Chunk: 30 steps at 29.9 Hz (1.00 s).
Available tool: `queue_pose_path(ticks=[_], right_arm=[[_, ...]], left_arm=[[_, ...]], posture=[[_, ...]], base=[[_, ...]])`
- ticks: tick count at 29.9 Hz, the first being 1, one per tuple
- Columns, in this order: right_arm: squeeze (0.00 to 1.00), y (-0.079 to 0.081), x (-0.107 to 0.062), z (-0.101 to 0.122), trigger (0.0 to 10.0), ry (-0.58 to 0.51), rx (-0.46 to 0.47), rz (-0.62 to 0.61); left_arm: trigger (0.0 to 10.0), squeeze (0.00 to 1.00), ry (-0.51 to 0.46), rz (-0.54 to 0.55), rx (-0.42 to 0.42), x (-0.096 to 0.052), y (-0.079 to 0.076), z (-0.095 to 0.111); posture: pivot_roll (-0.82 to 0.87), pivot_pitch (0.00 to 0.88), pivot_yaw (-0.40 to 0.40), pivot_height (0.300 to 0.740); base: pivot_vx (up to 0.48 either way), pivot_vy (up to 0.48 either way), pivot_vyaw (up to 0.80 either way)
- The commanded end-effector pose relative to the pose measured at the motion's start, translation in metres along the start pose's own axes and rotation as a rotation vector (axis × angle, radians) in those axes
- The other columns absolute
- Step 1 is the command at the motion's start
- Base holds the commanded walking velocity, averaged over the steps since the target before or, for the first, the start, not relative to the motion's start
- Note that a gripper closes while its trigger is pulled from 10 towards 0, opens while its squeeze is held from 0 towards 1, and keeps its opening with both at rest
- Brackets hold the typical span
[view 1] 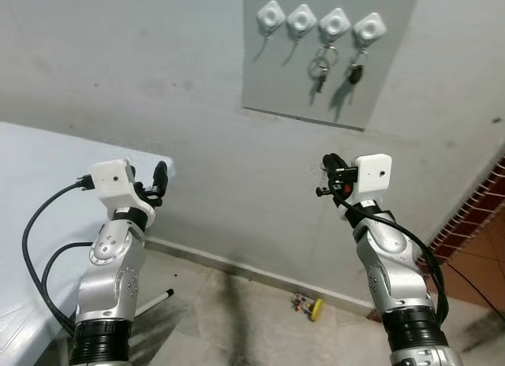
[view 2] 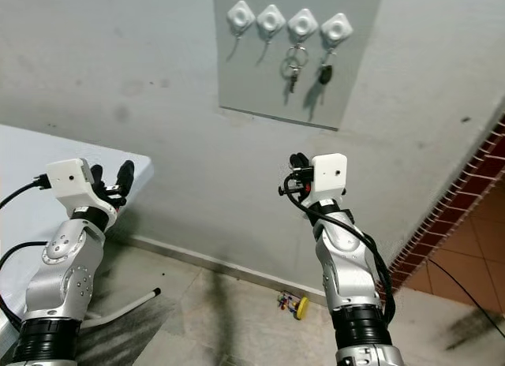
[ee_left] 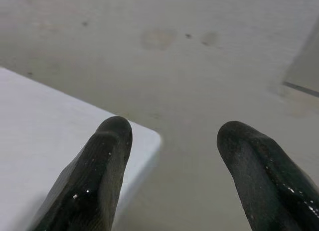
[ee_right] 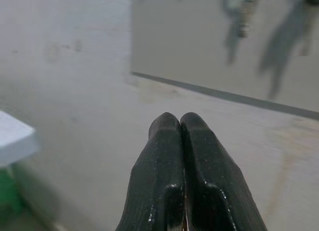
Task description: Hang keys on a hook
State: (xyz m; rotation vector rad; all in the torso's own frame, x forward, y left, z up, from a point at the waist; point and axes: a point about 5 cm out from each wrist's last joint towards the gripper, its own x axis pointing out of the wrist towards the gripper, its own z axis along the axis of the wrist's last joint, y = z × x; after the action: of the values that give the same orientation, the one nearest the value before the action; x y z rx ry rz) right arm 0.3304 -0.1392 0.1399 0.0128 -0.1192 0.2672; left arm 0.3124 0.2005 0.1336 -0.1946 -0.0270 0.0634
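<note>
Facing me is a pale grey plaster wall [view 1: 158, 66], and fixed to it a flat grey rectangular panel [view 1: 379, 82] carrying four white square plastic hooks [view 1: 320, 22]. Two bunches already hang there: a silver ring of keys [view 1: 319, 69] on the third hook and a black-headed key [view 1: 356, 72] on the fourth. The first two hooks are free. They lie above and slightly left of my right gripper [ee_right: 180, 122], pressed tight with nothing visible between its fingers. My left gripper [ee_left: 172, 141] is spread wide, empty, beside the white table corner [ee_left: 144, 136], farther from the hooks. Small yellow clutter [view 1: 314, 307] lies on the floor.
</note>
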Motion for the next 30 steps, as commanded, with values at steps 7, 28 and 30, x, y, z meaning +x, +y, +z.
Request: queue_pose_path(ticks=[7,28,30], right_arm=[[0.0,-0.0058,-0.0003,0.0062,10.0,-0.019,-0.008,-0.006],[0.0,-0.0035,0.0006,0.007,10.0,-0.019,-0.014,0.019],[0.0,-0.0034,0.0003,0.0068,10.0,-0.018,-0.014,0.021]], left_arm=[[10.0,0.0,-0.008,-0.019,-0.005,0.0018,-0.0055,0.0038],[10.0,0.0,-0.009,-0.023,-0.012,0.0016,-0.0074,0.0022],[10.0,0.0,-0.011,-0.025,-0.011,0.0015,-0.0077,0.0023]], posture=[[-0.11,0.0,-0.012,0.74],[-0.11,0.0,-0.021,0.74],[-0.11,0.0,-0.021,0.74]], base=[[0.401,0.0,0.0],[0.405,0.0,0.0],[0.405,0.0,0.0]])
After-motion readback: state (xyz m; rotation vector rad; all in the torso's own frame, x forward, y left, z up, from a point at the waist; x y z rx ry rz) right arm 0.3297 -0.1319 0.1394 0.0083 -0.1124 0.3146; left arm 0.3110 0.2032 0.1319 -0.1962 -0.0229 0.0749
